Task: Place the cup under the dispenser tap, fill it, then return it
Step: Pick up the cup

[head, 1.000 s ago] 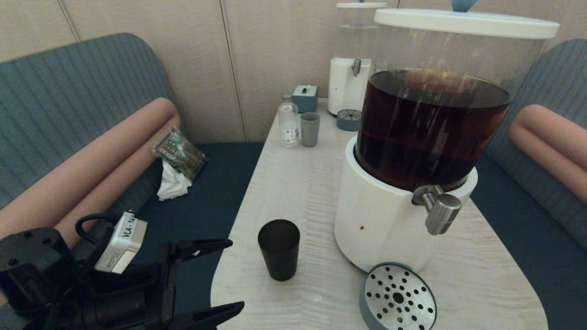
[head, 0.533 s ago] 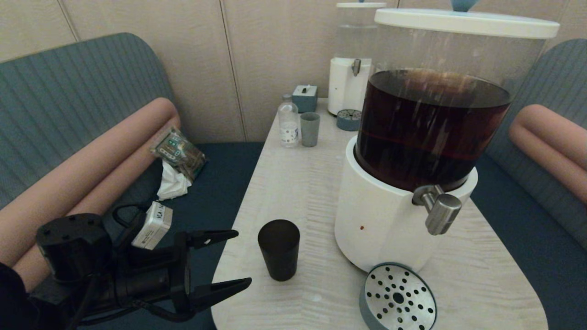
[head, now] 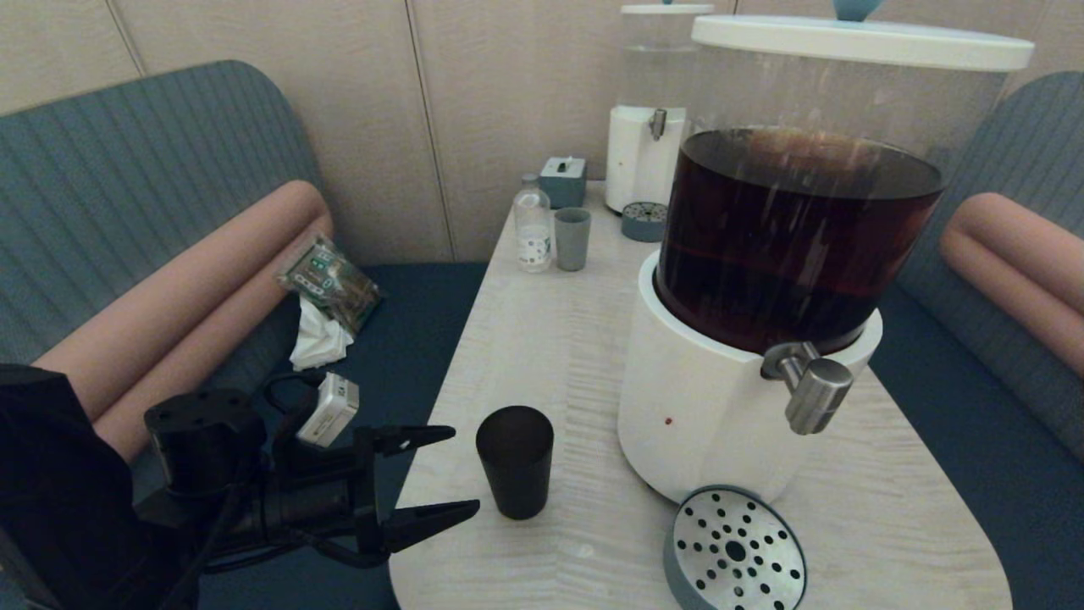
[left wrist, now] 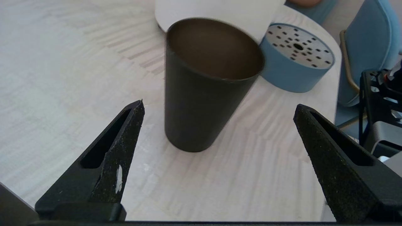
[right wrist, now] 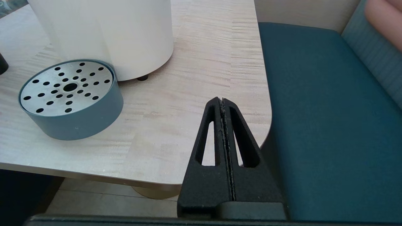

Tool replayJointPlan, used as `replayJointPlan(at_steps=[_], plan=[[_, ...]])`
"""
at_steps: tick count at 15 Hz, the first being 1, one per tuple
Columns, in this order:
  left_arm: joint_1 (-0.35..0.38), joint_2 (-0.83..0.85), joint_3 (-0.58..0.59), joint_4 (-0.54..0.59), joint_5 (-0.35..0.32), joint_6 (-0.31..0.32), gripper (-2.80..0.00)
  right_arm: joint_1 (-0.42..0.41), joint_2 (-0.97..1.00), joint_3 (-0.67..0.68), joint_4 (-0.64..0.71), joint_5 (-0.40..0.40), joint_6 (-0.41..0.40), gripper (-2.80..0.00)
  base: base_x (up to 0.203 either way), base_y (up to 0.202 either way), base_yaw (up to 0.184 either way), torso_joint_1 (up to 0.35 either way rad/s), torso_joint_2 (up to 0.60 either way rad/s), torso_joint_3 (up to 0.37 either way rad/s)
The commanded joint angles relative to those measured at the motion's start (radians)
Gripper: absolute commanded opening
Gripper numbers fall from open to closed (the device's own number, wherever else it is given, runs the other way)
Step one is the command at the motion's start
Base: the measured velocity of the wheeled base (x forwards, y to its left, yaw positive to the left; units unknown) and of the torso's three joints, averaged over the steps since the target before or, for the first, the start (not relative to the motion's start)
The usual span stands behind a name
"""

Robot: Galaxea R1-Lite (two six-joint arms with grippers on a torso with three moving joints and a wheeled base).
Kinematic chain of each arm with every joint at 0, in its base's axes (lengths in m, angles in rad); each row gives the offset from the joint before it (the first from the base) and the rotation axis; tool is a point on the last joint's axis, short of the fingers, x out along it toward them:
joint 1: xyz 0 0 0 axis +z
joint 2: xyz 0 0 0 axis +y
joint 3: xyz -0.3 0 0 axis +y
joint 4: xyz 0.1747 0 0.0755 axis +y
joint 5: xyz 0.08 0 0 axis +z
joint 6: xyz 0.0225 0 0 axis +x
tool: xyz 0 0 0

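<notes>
The matte black cup (head: pixel 515 462) stands upright and empty on the pale table, left of the big dispenser's white base (head: pixel 703 415). In the left wrist view the cup (left wrist: pixel 204 84) sits ahead of the wide-apart fingertips. My left gripper (head: pixel 461 474) is open at the table's left edge, just short of the cup and not touching it. The brushed-steel dispenser tap (head: pixel 809 385) juts out over the round perforated drip tray (head: pixel 735 551). My right gripper (right wrist: pixel 222 100) is shut on nothing, parked low by the table's near right corner.
At the far end stand a smaller clear-liquid dispenser (head: pixel 650 127), a grey-green cup (head: pixel 572 239), a small bottle (head: pixel 533 224) and a little blue box (head: pixel 563 180). Teal benches flank the table (head: pixel 550 339); a snack packet and tissue (head: pixel 326 296) lie on the left bench.
My left gripper has come down and moved right towards the cup, still open. The cup, the dispenser and the drip tray have not moved.
</notes>
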State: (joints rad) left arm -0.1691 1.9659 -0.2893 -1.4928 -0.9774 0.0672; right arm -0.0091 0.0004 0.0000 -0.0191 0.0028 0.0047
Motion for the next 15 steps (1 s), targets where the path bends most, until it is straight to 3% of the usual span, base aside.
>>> replayJointPlan(at_steps=[1, 15], plan=[[-0.001, 0.037, -0.013, -0.009, -0.006, 0.000, 0.00, 0.000, -0.002, 0.006, -0.001, 0.000, 0.000, -2.80, 0.000, 0.000, 0.000, 0.000, 0.00, 0.000], [-0.056, 0.153, -0.123, -0.001, -0.008, 0.000, 0.00, 0.000, -0.002, 0.006, -0.001, 0.000, 0.000, -2.80, 0.000, 0.000, 0.000, 0.000, 0.00, 0.000]])
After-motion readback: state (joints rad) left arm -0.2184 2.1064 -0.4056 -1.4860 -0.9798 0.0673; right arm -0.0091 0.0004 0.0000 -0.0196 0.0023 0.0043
